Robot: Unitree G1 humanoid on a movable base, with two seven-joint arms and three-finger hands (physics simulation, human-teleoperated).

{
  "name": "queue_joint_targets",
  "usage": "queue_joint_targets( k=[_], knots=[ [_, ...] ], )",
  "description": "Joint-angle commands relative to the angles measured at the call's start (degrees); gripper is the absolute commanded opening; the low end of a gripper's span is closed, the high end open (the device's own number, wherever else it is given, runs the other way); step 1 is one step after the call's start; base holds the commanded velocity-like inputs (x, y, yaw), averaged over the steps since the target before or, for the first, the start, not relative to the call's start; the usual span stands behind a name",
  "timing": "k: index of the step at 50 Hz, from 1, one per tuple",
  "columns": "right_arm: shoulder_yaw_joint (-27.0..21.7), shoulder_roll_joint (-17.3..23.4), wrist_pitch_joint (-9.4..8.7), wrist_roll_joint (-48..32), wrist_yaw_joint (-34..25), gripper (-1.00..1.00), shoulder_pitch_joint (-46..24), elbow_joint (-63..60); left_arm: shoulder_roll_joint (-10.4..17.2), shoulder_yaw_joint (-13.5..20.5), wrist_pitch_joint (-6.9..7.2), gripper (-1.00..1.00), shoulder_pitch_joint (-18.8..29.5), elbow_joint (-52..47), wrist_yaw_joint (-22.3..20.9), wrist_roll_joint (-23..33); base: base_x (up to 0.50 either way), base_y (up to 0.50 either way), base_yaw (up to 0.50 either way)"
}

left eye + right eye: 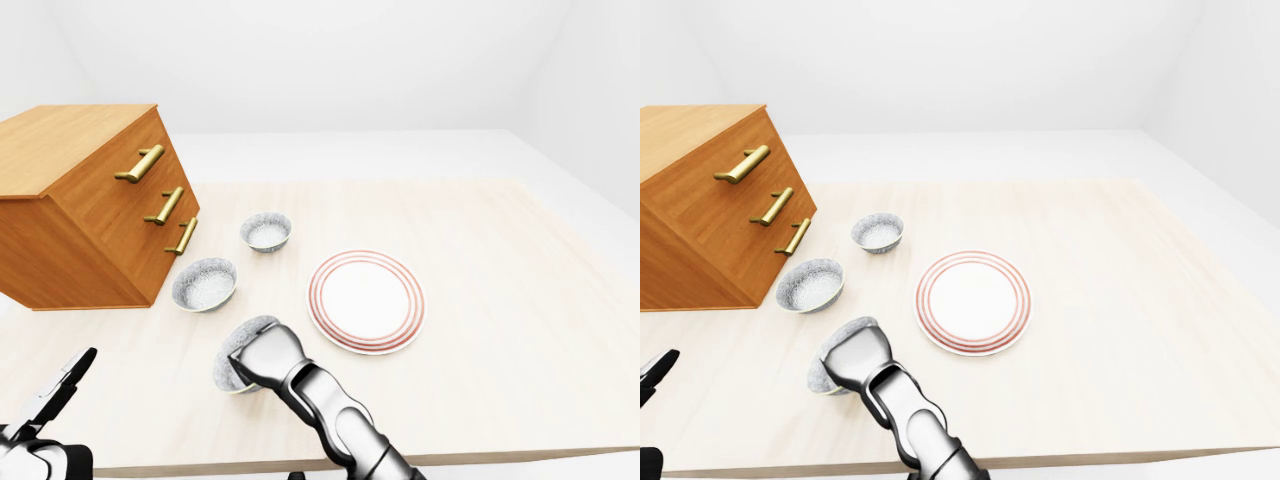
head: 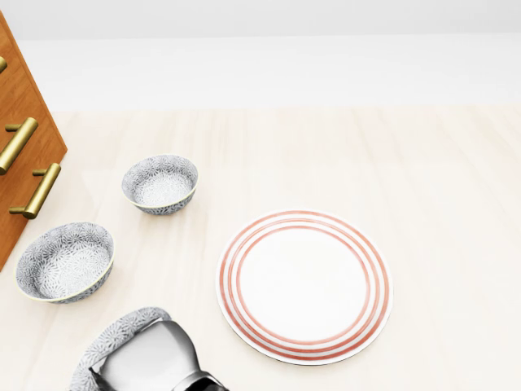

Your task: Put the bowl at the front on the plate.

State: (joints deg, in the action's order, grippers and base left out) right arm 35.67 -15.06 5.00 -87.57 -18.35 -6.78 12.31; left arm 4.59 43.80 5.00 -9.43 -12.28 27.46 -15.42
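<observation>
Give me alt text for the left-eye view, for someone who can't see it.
A silver robot hand covers the nearest of three patterned bowls on a pale wooden table, beside an empty red-ringed plate. Two more bowls sit further up, next to a wooden drawer chest at left.

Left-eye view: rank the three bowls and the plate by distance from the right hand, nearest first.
1. Nearest bowl: under the right hand, at bottom centre.
2. Middle bowl and plate: too close to call; the bowl lies up-left beside the drawer chest, the plate up-right.
3. Far bowl: highest in view, above the middle bowl.
</observation>
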Motion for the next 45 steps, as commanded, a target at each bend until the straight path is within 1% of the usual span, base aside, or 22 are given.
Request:
queue_joint_targets(
  k=[1,5,9,14,17,22,27,37,38,40,41,42,45],
  knots=[
    [-2.2,-0.3,0.00,-2.4,-0.2,-1.00,-1.9,-4.1,0.1,-0.2,0.00,1.00,0.0,0.5,0.1,-0.1,0.00,0.00,0.00],
    [-2.5,0.1,-0.07,-2.9,-1.7,-1.00,-1.8,-6.6,0.2,-0.1,0.00,1.00,0.0,0.2,0.1,-0.3,0.00,0.00,0.00],
    [-2.9,0.5,-0.71,-3.1,-0.4,-1.00,-1.5,-7.9,0.1,-0.1,0.00,1.00,0.1,0.2,0.1,-0.2,0.00,0.00,0.00],
    [-3.8,0.7,-0.95,-3.4,-0.1,-1.00,-2.4,-8.4,0.2,0.1,0.00,1.00,-0.2,-0.6,0.0,-0.4,0.00,0.00,0.00],
    [-4.4,0.9,-0.96,-3.8,-0.5,-1.00,-2.8,-9.5,0.1,-0.3,0.00,1.00,0.3,1.3,0.0,0.1,0.00,0.00,0.00],
    [-5.9,1.2,-0.92,-3.5,-0.7,-1.00,-3.5,-10.7,0.3,-0.6,0.00,1.00,0.2,1.3,0.3,0.1,0.00,0.00,0.00],
    [-7.5,1.8,-1.64,-2.6,2.0,-1.00,-3.8,-11.0,0.3,-0.8,0.00,1.00,0.2,1.7,0.4,0.2,0.00,0.00,0.00],
    [-9.1,2.3,-4.08,-2.3,3.8,-1.00,-4.1,-14.2,0.5,-0.9,0.00,1.00,0.5,1.9,0.7,0.4,0.00,0.00,0.00],
    [-9.6,2.5,-3.97,-1.6,4.7,-1.00,-4.2,-14.1,0.6,-0.7,0.00,1.00,0.2,0.8,0.8,0.1,0.00,0.00,0.00],
    [-9.6,2.6,-4.40,-1.6,4.8,-1.00,-4.1,-14.7,0.5,-0.7,0.00,1.00,0.4,1.1,0.8,0.2,0.00,0.00,0.00],
    [-9.8,2.9,-4.43,-1.4,5.3,-1.00,-4.1,-14.7,0.5,-0.7,0.00,1.00,0.4,1.4,0.7,0.3,0.00,0.00,0.00],
    [-9.9,2.9,-4.92,-1.4,5.8,-1.00,-3.9,-15.1,0.5,-0.8,0.00,1.00,0.5,1.7,0.8,0.4,0.00,0.00,0.00],
    [-9.6,2.9,-5.58,-0.8,7.9,-1.00,-3.1,-16.3,0.6,-0.9,0.00,1.00,0.6,2.1,0.8,0.3,0.00,0.00,0.00]
  ],
)
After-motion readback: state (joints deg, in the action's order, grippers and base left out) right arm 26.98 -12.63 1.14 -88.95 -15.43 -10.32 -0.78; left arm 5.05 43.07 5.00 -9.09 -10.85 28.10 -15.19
